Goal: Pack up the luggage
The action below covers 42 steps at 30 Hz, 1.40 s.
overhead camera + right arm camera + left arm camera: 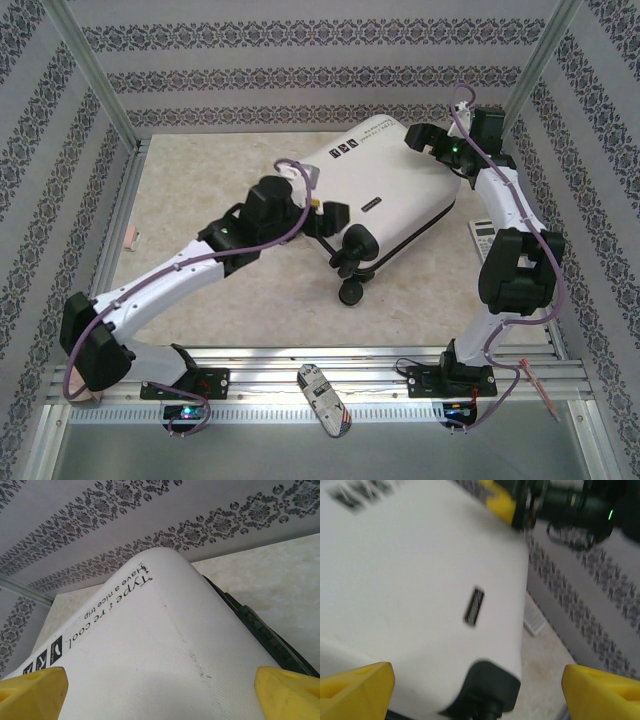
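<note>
Found a small patterned object (325, 400) on the near rail (250, 372), at 6 o'clock of the table (200, 180); could not identify it.

Noted the left fingers (355, 690) spread wide apart and clamped on nothing. Placed them over the edge of the suitcase (385, 190), at its 8 o'clock and close to the wheel end.

Located the suitcase mid-table, closed and lying flat on one shell. Noted the black wheels (351, 293) pointing toward 7 o'clock and the printed end toward 1 o'clock. Saw nothing loose on top of the shell. Judged the flat pose a convenience for reaching the zipper band (260, 630) round the edge.

Recorded a calculator (482, 238) on the table at 3 o'clock of the suitcase, apart from it, and a small pink item (132, 237) at 9 o'clock near the frame.

Noted the right fingers (30, 690) likewise spread apart and holding nothing. Placed them over the far corner of the suitcase at 1 o'clock, with the printed lettering (107, 607) directly ahead.

Judged the two placements deliberate: one arm at each diagonal end, suited either to steadying the shell or to working the zipper. Could not tell whether the zipper is fully run, nor what lies inside. Unable therefore to rate packing as begun or complete.
</note>
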Tool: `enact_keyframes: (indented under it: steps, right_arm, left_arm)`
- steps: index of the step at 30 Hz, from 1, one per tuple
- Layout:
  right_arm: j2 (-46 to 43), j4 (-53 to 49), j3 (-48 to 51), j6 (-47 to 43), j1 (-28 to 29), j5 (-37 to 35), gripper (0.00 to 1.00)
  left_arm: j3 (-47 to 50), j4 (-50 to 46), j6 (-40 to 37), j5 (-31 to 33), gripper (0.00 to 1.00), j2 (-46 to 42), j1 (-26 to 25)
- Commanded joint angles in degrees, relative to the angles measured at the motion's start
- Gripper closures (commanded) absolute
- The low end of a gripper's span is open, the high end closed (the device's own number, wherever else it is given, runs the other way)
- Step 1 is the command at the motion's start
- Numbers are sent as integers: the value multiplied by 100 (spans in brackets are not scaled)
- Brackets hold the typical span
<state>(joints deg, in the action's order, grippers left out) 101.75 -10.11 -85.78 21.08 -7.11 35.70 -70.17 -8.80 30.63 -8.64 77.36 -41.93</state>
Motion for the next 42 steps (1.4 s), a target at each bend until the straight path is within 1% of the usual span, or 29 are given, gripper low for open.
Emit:
enact_keyframes:
  steps: [1,4,8,12,16,18,21,24,27,31,33,35,37,39,42]
  right_arm:
    - [-425,1,315,126,-166,25,4]
    - [-768,144,729,163,-294,-84,3]
    - [-1255,230,1244,181,-467,-266,2]
    - [-1824,251,1822,216,-647,-499,2]
    - [-2414,352,2519,355,-777,-754,2]
    - [-2678,486,2881,441,-812,-766,2]
    - [-3034,587,3359,575,-843,-788,2]
    - [-3329,709,3858,765,-862,-763,2]
    - [-3516,1103,4391,1073,-877,-610,2]
    - [-3632,1559,4867,1378,-936,-544,2]
    - [-3653,1886,5094,1636,-996,-546,2]
    - [-3639,2241,5318,1937,-1091,-607,2]
    - [-3580,2439,5429,2101,-1176,-608,2]
    - [-3487,2641,5485,2229,-1274,-524,2]
    - [-3255,3277,5652,2573,-1453,-231,2]
  left_arm:
    - [-323,-514,-568,293,12,-15,396]
    - [-518,-529,-626,29,12,185,865]
    - [-903,-599,-655,-578,12,673,1499]
    - [-1377,-769,-892,-700,12,1197,1937]
    - [-1959,-931,-884,-1027,12,1850,2534]
    - [-2315,-1119,-908,-1108,12,2223,2735]
    - [-2859,-1448,-1042,-1107,13,2762,2871]
    - [-3279,-1703,-1085,-893,13,3269,2974]
    - [-3714,-2037,-1113,-447,14,3771,3056]
    - [-4207,-2270,-1052,-377,16,4418,3159]
    - [-4523,-2515,-1084,-88,16,4746,3164]
    - [-4906,-2823,-1152,49,18,5138,3173]
    - [-5096,-2960,-1153,-30,19,5373,3172]
    - [-5081,-2914,-1100,-175,20,5455,3171]
    - [-4937,-2762,-1017,-381,20,5465,3171]
